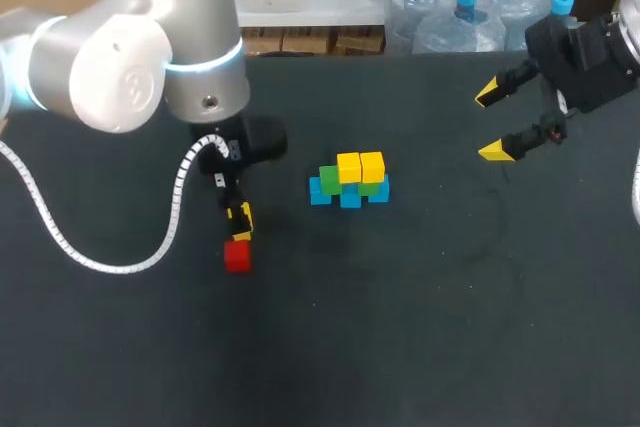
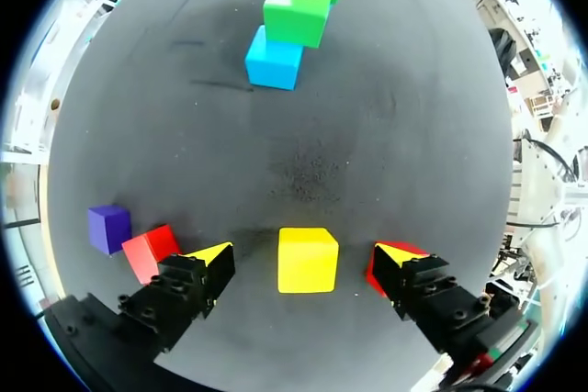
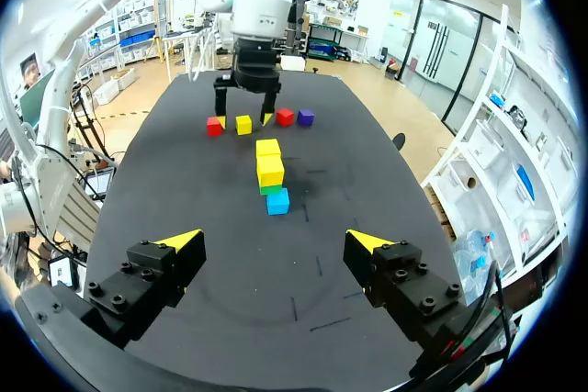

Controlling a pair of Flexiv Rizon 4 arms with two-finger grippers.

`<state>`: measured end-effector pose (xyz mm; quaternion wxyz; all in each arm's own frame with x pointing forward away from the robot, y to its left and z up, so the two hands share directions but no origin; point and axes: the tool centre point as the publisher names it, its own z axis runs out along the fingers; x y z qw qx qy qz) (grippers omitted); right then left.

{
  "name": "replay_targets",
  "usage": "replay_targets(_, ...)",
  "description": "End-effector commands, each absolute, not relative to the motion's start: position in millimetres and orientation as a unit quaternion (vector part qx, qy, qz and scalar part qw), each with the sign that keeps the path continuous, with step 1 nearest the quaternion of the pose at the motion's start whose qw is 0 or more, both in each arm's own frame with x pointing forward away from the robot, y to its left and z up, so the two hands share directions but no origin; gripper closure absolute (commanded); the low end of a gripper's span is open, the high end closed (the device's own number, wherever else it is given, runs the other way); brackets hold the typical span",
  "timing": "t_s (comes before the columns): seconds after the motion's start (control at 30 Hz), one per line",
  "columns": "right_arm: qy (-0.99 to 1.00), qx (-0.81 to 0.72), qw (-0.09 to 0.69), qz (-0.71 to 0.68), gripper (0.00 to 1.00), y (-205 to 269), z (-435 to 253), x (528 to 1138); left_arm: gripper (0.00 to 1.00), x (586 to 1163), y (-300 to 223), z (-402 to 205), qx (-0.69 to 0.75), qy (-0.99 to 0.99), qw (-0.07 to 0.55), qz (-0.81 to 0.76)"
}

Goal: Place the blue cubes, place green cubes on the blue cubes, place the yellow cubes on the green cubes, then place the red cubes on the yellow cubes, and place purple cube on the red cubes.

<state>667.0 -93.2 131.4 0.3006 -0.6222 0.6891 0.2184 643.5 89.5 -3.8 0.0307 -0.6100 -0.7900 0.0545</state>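
Black table (image 1: 420,327), yellow cubes (image 1: 349,168) atop green cubes (image 1: 330,180) atop blue cubes (image 1: 349,198), red cube (image 1: 238,257) just beside left gripper (image 1: 240,219), right gripper (image 1: 494,122) spread wide

Blue-green-yellow stack (image 1: 349,180); loose yellow cube (image 2: 308,260)

A dark charcoal table (image 1: 450,327) with a matte, slightly speckled top bearing faint scuff marks

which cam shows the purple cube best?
Left wrist view: the purple cube sits close and unobstructed beside a red cube. Right wrist view shows the purple cube small, far off. Head view doesn't show it.
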Motion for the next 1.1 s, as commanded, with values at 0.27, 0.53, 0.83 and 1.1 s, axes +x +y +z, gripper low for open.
replay_targets(0.27, 0.689, -0.622, 0.302, 0.219, 0.0, -93, 131, 667, 0.96, 645, 92, -9, -0.611, -0.789, 0.032, 0.058)
replay_targets(0.53, 0.689, -0.622, 0.302, 0.219, 0.0, -93, 131, 667, 1.0, 643, 88, -7, -0.614, -0.786, 0.027, 0.067)
replay_targets(0.83, 0.689, -0.622, 0.302, 0.219, 0.0, -93, 131, 667, 1.0, 643, 69, 28, -0.627, -0.778, 0.016, 0.045)
replay_targets(1.1, 0.689, -0.622, 0.302, 0.219, 0.0, -93, 131, 667, 1.0, 647, 49, 52, -0.645, -0.763, 0.01, 0.031)
